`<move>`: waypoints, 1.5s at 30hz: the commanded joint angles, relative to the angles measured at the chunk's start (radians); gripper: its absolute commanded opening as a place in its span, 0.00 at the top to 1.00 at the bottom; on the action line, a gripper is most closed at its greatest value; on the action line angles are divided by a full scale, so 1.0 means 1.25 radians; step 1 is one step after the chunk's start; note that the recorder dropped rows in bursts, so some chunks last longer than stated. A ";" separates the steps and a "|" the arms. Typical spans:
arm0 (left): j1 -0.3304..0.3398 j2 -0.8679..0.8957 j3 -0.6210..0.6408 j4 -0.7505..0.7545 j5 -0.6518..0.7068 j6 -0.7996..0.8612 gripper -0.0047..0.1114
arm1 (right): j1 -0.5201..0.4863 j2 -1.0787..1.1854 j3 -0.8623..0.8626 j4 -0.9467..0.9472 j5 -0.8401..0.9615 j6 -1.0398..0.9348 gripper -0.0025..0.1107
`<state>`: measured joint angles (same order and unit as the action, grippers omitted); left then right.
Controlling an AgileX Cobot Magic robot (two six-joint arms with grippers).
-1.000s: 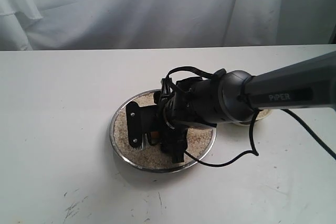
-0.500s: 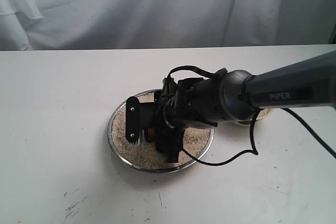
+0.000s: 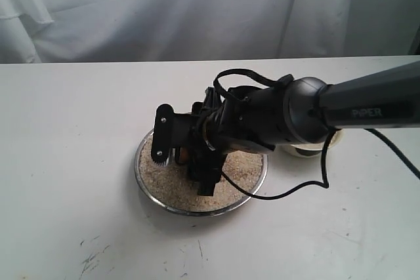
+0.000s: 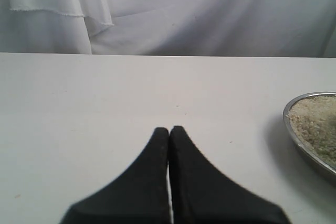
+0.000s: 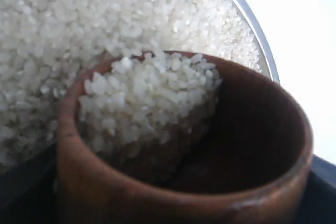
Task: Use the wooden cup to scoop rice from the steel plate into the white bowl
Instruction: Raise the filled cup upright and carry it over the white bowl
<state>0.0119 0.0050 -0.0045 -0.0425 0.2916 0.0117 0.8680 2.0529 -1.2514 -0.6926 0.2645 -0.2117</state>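
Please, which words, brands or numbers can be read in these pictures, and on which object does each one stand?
"PIPER": pale letters on the dark grey tube of the right arm.
No other text shows, neither on the shiny round steel plate nor on the reddish-brown wooden cup.

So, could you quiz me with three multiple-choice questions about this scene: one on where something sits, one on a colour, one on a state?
1. In the exterior view, relative to the steel plate, the white bowl stands:
A) to its left
B) to its right
C) on top of it

2. The wooden cup is:
A) black
B) reddish-brown
C) white

3. The cup holds:
A) nothing
B) water
C) rice

Answers:
1. B, the bowl peeks out at the plate's right.
2. B, its rim and wall look reddish-brown.
3. C, pale grains are heaped inside it.
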 commanded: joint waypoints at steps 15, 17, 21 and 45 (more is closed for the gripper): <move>-0.001 -0.004 0.004 -0.001 -0.005 -0.003 0.96 | -0.008 -0.115 -0.001 0.243 -0.014 0.004 0.98; -0.001 -0.004 0.004 -0.001 -0.005 -0.003 0.96 | -0.016 -0.127 -0.001 0.284 -0.020 -0.002 0.98; -0.001 -0.004 0.004 -0.001 -0.005 -0.003 0.96 | -0.025 -0.155 -0.001 0.353 -0.026 -0.004 0.98; -0.001 -0.004 0.004 -0.001 -0.005 -0.003 0.96 | -0.033 -0.286 0.179 0.507 -0.351 -0.001 0.98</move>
<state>0.0119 0.0050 -0.0045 -0.0425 0.2916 0.0117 0.8377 1.7274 -1.0620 -0.0709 -0.0863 -0.2098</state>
